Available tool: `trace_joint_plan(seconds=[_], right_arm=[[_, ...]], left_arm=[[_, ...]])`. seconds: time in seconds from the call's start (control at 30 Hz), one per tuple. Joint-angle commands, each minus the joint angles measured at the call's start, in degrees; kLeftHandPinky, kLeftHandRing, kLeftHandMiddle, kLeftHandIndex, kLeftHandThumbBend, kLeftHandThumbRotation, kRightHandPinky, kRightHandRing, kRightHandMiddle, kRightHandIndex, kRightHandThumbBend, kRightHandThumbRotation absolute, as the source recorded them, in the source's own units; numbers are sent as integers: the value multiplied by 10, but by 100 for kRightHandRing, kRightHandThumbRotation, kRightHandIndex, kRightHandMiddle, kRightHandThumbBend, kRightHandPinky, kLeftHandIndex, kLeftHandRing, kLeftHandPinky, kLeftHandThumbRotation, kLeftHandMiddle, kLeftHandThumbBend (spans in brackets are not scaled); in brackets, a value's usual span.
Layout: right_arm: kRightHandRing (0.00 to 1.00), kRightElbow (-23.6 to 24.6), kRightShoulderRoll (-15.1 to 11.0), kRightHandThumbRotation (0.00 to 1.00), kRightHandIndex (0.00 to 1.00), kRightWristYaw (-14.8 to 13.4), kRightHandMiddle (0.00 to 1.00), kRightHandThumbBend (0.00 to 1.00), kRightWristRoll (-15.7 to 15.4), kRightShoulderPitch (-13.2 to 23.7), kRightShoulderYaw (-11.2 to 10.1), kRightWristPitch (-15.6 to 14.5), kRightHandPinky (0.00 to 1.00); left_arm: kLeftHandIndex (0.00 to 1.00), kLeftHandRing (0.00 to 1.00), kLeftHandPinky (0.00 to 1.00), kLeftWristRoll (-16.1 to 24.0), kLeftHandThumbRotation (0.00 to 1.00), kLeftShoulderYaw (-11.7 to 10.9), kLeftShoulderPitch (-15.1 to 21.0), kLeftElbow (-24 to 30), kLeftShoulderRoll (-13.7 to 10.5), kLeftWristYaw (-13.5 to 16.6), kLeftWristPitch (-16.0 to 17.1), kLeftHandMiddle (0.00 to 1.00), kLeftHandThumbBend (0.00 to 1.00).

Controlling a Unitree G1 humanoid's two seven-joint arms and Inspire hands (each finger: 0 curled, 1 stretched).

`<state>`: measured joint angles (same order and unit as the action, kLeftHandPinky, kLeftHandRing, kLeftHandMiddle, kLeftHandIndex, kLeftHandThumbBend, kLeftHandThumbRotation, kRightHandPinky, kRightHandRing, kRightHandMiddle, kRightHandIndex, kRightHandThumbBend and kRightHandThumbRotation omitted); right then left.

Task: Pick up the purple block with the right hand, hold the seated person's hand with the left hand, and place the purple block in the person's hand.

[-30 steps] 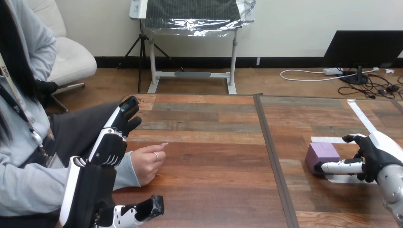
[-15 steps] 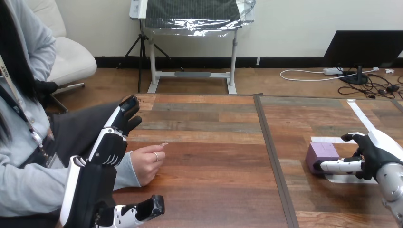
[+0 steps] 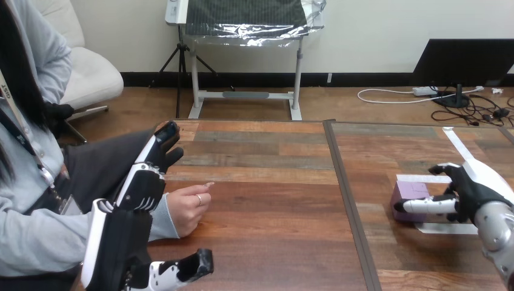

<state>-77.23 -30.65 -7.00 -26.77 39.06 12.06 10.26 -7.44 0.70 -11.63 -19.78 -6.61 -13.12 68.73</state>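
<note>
right hand point(image 3: 470, 193): partly open round the purple block point(image 3: 407, 193), thumb laid along the block's near face, the other fingers curved over its far right corner
right arm: silver forearm sat at the view's lower right corner, over the right side of the table point(image 3: 260, 200)
purple block: stood on the table's right half, its base on the wood and on a strip of white tape point(image 3: 451, 228); a second strip of tape showed just behind it
left hand point(image 3: 140, 189): wide open, fingers straight and pointing away from the robot, thumb spread far from them near the view's bottom edge; it held nothing
left hand and person: the hand stood just beside the person's hand point(image 3: 188, 209), over the grey sleeve point(image 3: 162, 224) at the wrist; whether it touched the sleeve could not be told
person's hand: rested on the table's left half, loosely curled, one finger pointing toward the table's middle; nothing lay in it
block and person's hand: well apart, with the dark seam point(image 3: 345, 194) between the two tabletops running between them
</note>
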Motion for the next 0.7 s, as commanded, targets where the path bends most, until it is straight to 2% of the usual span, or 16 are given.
trace_joint_plan(seconds=[0.0,0.13,0.33,0.53,0.67], right_arm=[[38,20,12,42,87,-7,42,100,-2,58,5,6,38],[40,20,13,42,87,-6,44,100,-1,62,5,4,39],[30,21,15,43,87,-6,37,100,-3,66,8,3,32],[30,21,16,44,87,-7,37,100,-8,72,13,-1,32],[36,21,16,46,86,-11,42,100,-16,75,21,-4,37]], left_arm=[[91,95,90,-8,60,2,39,-7,4,0,10,95,100],[91,95,90,-4,60,1,40,-9,6,2,11,95,100],[91,95,90,-2,59,2,43,-13,8,2,14,95,100],[90,95,90,6,60,-2,44,-15,13,6,16,95,100],[91,95,89,2,59,3,45,-16,13,4,15,95,100]])
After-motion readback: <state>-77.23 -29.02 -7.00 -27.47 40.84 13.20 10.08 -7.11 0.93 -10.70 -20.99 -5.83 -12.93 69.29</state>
